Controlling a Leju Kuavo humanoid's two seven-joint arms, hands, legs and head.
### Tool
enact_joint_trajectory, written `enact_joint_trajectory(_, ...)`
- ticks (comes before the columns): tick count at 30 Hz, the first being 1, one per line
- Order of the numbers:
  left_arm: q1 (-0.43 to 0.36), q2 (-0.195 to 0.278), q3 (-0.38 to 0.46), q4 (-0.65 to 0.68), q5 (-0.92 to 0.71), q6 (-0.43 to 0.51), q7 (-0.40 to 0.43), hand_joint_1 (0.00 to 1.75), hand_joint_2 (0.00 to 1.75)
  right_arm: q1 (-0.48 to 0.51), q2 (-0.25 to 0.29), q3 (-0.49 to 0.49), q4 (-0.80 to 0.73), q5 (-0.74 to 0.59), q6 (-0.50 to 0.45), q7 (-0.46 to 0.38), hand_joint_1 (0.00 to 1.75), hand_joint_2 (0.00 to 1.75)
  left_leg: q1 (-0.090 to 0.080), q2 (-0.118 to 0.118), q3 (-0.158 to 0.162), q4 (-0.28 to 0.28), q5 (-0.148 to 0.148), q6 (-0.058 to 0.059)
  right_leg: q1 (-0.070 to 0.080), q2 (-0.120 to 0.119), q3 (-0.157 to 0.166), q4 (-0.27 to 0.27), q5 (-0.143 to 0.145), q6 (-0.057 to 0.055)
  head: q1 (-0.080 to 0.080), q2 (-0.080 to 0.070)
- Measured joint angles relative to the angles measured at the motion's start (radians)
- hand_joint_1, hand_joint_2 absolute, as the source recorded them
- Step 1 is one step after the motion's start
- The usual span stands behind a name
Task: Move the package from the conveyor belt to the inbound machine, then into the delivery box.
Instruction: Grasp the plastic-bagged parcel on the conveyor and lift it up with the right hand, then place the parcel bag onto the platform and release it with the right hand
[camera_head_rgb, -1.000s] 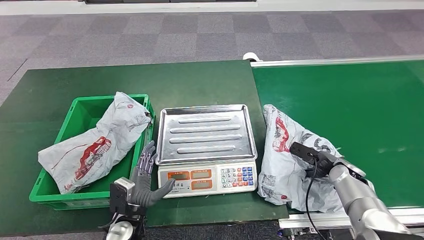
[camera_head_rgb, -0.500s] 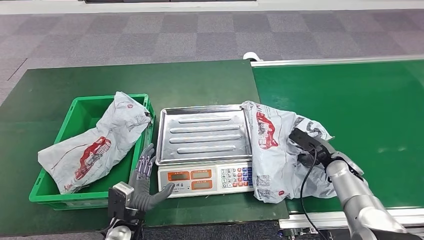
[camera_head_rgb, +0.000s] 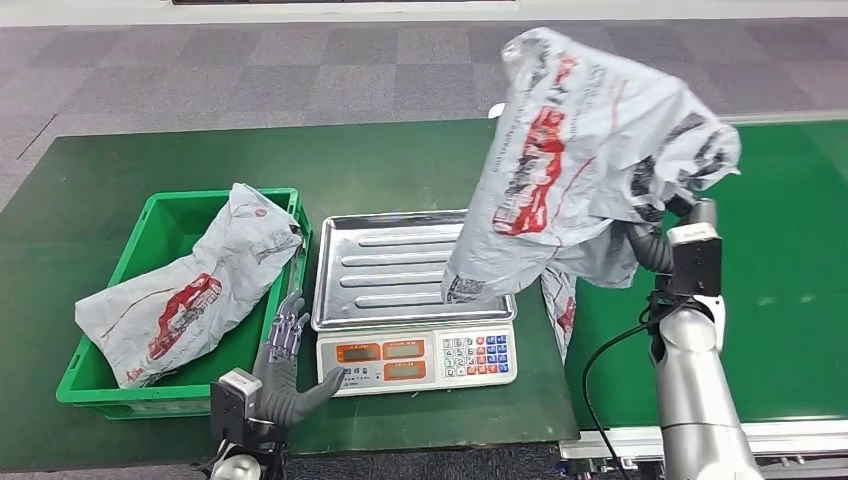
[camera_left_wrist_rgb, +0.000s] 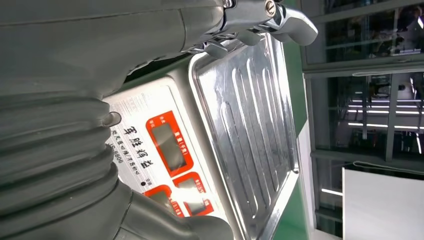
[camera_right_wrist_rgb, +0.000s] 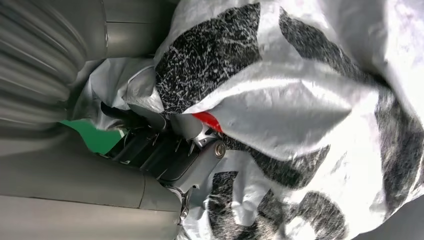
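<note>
- Nearest, at about 7 o'clock in the head view, the left hand (camera_head_rgb: 285, 365) is resting at the front edge of the dark green table (camera_head_rgb: 400, 160) with its fingers spread and nothing in them, thumb pointing toward the scale.
- Just beside it, toward 6 o'clock, the electronic weighing scale (camera_head_rgb: 415, 355) is sitting with its orange displays and keypad facing the robot; the left wrist view is showing the same front panel (camera_left_wrist_rgb: 160, 150) close up, with the hand's fingers (camera_left_wrist_rgb: 270, 15) lying apart over the pan's edge.
- Above the panel, the steel weighing pan (camera_head_rgb: 400, 265) is lying flat and ribbed, near the centre of the picture.
- At 9 o'clock, the green plastic crate (camera_head_rgb: 150, 250) is standing just beside the scale, and a grey courier bag with red print (camera_head_rgb: 185, 295) is lying in it, leaning over the crate's right wall.
- At about 4 o'clock, the right arm (camera_head_rgb: 695, 390) is rising upright from the bright green conveyor belt (camera_head_rgb: 770, 200).
- At the top of that arm, near 2 o'clock, the right hand (camera_head_rgb: 660, 245) is gripping the grey package (camera_head_rgb: 585, 150), holding it in the air; the bag's lower edge is hanging over the right side of the weighing pan.
- Close up in the right wrist view, the dark fingers (camera_right_wrist_rgb: 165, 150) are closing into the package's crumpled film (camera_right_wrist_rgb: 300, 110).
</note>
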Motion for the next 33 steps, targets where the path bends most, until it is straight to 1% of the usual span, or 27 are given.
enact_joint_trajectory(3,0.000,-0.001,0.000,0.000,0.000,-0.003,-0.001,0.00,1.75,0.051,0.028,0.005,-0.155,-0.002,-0.128,-0.030,1.75,1.75,0.000,0.000,0.000,0.000,0.000,0.000,0.000,0.000,0.000,0.000,-0.001,0.000,0.000,0.000)
enact_joint_trajectory(5,-0.001,-0.001,0.000,0.000,0.000,-0.003,-0.007,0.00,1.75,0.076,0.041,0.011,-0.230,-0.003,-0.186,-0.037,1.75,1.75,0.000,0.000,0.000,0.000,-0.001,0.000,-0.001,0.001,0.000,0.000,-0.001,0.000,0.000,0.000)
enact_joint_trajectory(8,0.000,-0.002,0.000,-0.003,0.000,0.002,-0.029,0.00,1.75,0.091,0.045,0.035,-0.301,-0.032,-0.262,-0.037,1.75,1.75,0.000,0.001,0.000,0.000,-0.001,0.000,-0.002,0.001,0.000,0.000,0.000,0.000,0.000,0.000)
enact_joint_trajectory(10,0.000,-0.004,0.000,-0.009,-0.001,0.011,-0.041,0.00,1.75,0.088,0.045,0.057,-0.320,-0.058,-0.274,-0.036,1.75,1.75,0.000,0.001,0.000,0.000,-0.001,0.000,-0.002,0.001,0.001,0.000,0.000,0.000,0.000,0.000)
enact_joint_trajectory(12,0.000,-0.006,0.000,-0.018,-0.004,0.025,-0.051,0.00,1.75,0.072,0.045,0.076,-0.308,-0.051,-0.242,-0.023,1.75,1.75,0.000,0.001,0.000,0.000,0.000,0.000,-0.002,0.001,0.001,0.000,0.000,0.001,0.000,0.000)
enact_joint_trajectory(14,-0.001,-0.010,0.001,-0.026,-0.010,0.054,-0.068,0.00,1.75,0.031,0.045,0.102,-0.257,-0.005,-0.194,0.007,1.75,1.75,0.000,0.003,0.001,0.000,0.000,0.000,-0.002,0.003,0.001,0.000,0.001,0.001,0.000,0.000)
enact_joint_trajectory(17,-0.003,-0.019,0.006,-0.047,-0.015,0.127,-0.092,0.00,1.75,-0.073,0.045,0.150,-0.111,0.086,-0.138,0.047,1.75,1.75,0.000,0.005,0.001,0.000,0.001,0.001,-0.002,0.005,0.001,0.000,0.003,0.002,0.000,0.000)
enact_joint_trajectory(21,-0.008,-0.028,0.008,-0.075,-0.009,0.189,-0.099,0.00,1.75,-0.188,0.046,0.197,0.057,0.144,-0.117,0.072,1.75,1.75,0.000,0.001,0.000,0.000,0.004,0.001,-0.002,0.001,0.001,0.000,0.004,0.002,0.000,0.000)
enact_joint_trajectory(23,-0.006,-0.033,0.012,-0.101,0.004,0.235,-0.099,0.00,1.75,-0.236,0.046,0.218,0.127,0.188,-0.100,0.111,1.75,1.75,0.000,0.000,-0.001,0.000,0.004,0.001,-0.002,0.000,0.001,0.000,0.004,0.002,0.000,0.000)
enact_joint_trajectory(26,-0.005,-0.049,0.029,-0.169,0.023,0.364,-0.100,0.00,1.75,-0.332,0.048,0.263,0.269,0.275,-0.067,0.178,1.75,1.75,0.000,0.001,-0.001,0.000,0.004,0.001,-0.002,0.001,0.000,0.001,0.004,0.002,0.000,0.000)
enact_joint_trajectory(29,0.000,-0.062,0.039,-0.253,0.014,0.489,-0.100,0.00,1.75,-0.430,0.059,0.313,0.416,0.331,-0.026,0.228,1.75,1.75,0.000,0.000,-0.001,0.000,0.005,0.001,-0.002,0.001,0.000,0.001,0.005,0.002,0.000,0.000)
enact_joint_trajectory(33,0.003,-0.064,0.032,-0.359,-0.004,0.594,-0.100,0.00,1.75,-0.512,0.086,0.379,0.558,0.381,0.077,0.299,1.75,1.75,0.000,0.000,-0.002,0.000,0.005,0.001,-0.001,0.000,-0.001,0.001,0.004,0.001,0.000,0.000)
